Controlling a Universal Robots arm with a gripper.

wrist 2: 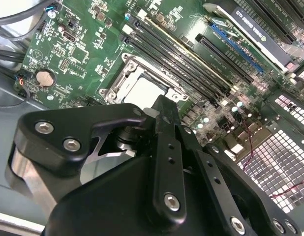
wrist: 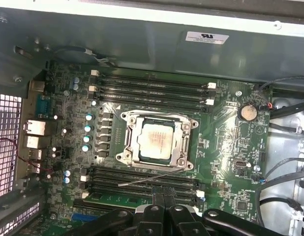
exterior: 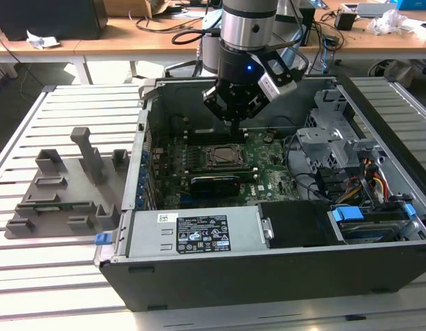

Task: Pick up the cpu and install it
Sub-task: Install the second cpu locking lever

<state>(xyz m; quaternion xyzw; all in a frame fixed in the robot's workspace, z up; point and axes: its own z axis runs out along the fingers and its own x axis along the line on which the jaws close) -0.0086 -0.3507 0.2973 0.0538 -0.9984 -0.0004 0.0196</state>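
Cpu (wrist: 156, 140) seated in socket (wrist: 157, 143); hand (wrist: 164, 202) above, clenched, empty.

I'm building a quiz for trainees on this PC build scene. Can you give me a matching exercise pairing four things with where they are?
Things:
1. cpu
2. pincer
3. grey plastic tray
4. coin battery

Places:
A. on the slatted table, outside the case at the exterior view's left
B. seated in the socket frame on the motherboard
C. above the open case, over the motherboard
D. on the green board, apart from the socket

Pairs: 1-B, 2-C, 3-A, 4-D
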